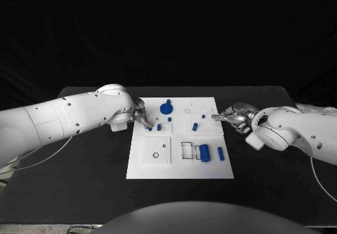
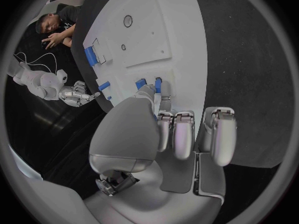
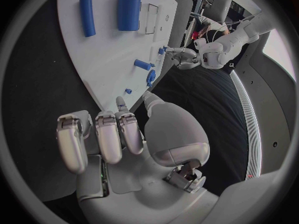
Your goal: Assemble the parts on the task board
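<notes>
Two hands are at the white board point(image 1: 179, 161), one at each side of its far half. The left hand point(image 1: 139, 116) reaches over the left edge, and its fingertips point(image 2: 151, 91) come down on a small blue peg point(image 1: 149, 128) that stands next to a second peg point(image 1: 159, 127); in the left wrist view they seem to pinch it, while the other fingers are curled in. The right hand point(image 1: 235, 118) is at the right edge of the board with its fingers curled close together, and I see nothing held in it. On the board lie a round blue knob point(image 1: 166, 108), a short blue pin point(image 1: 195, 127), a thick blue cylinder point(image 1: 205, 152) and a thin blue bar point(image 1: 220, 154) near the right edge.
</notes>
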